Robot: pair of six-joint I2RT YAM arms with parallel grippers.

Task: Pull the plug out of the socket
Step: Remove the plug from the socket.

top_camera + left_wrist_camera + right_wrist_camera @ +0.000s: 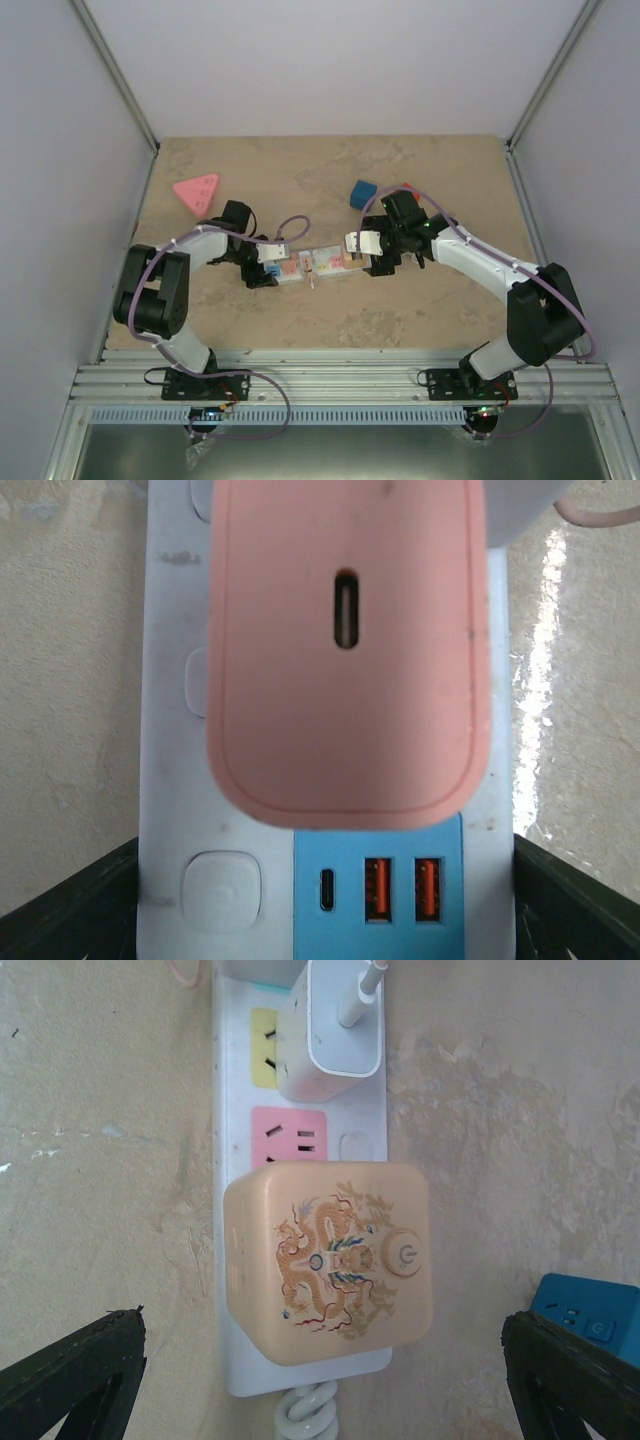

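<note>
The socket is a long white power strip (315,264) lying mid-table. In the left wrist view its blue USB panel (380,890) shows below a pink plug (345,650) with a slot. My left gripper (327,900) has its black fingers (70,910) pressed on both long edges of the strip (175,730). In the right wrist view a beige cube plug (328,1260) with a dragon print sits on the strip (232,1140) near its coiled cord (310,1415). A white charger (330,1040) sits on the yellow outlet. My right gripper (325,1360) hangs over the cube, wide open.
A pink triangular block (197,190) lies at the back left. A blue cube (363,192) lies behind the right gripper (372,255) and shows at the right edge of its wrist view (590,1320). An empty pink outlet (288,1135) sits between the charger and the cube.
</note>
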